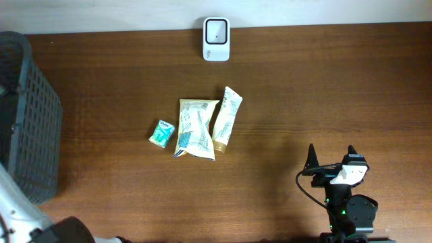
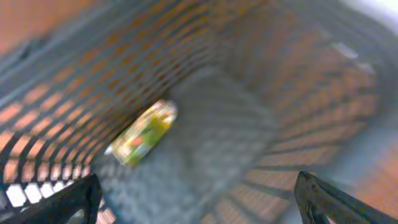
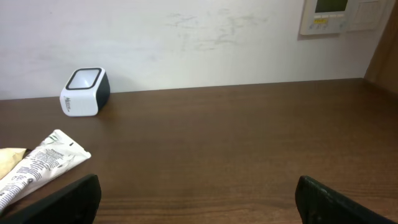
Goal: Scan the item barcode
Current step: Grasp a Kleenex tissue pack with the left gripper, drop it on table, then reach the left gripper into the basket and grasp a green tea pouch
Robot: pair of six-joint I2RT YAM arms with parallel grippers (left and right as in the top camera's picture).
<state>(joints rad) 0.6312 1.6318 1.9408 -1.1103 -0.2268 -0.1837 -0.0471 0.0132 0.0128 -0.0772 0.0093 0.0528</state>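
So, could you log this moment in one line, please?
left tool open above basket | packet inside basket | right tool open, empty

No words, brands or numbers can be read anywhere. The white tube [image 1: 227, 116], in front of the scanner [image 1: 216, 39], carries lines of dark print too small to make out. The pouch [image 1: 196, 128] beside it and the teal packet [image 1: 162, 133] further left show printing that is equally unreadable. On the wall far right of the scanner, a wall panel [image 3: 339, 15] has a dark display and small markings, none readable. Well left of the scanner, inside the basket [image 2: 298, 93], a green and yellow packet [image 2: 144, 132] has a label blurred beyond reading.
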